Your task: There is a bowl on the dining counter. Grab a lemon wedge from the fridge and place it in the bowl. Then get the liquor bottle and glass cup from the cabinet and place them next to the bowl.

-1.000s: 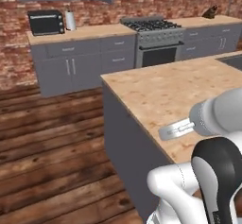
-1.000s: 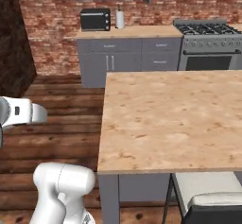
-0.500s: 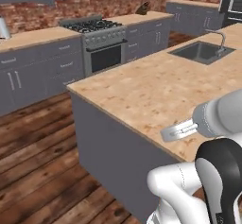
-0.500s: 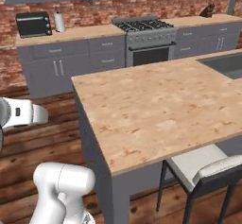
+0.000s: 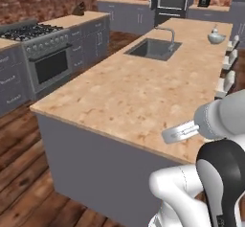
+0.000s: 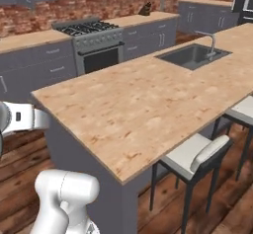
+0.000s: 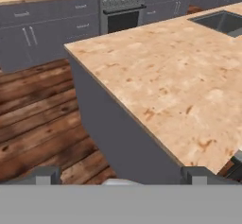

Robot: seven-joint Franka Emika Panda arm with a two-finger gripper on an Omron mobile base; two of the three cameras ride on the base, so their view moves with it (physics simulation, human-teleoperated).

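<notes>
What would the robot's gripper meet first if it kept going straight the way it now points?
Probably the long speckled tan island counter: the gripper, jaws open and empty, looks down at its near corner. Depth is unclear; it might just clear the edge.

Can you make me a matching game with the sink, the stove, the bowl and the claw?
Things:
1. sink
2. stove
3. bowl
4. claw

Where or how:
A. on the far end of the long counter
B. against the brick wall
C. open, holding nothing
D. set into the long counter, with a tap beside it

Pairs: 1-D, 2-B, 3-A, 4-C
</notes>
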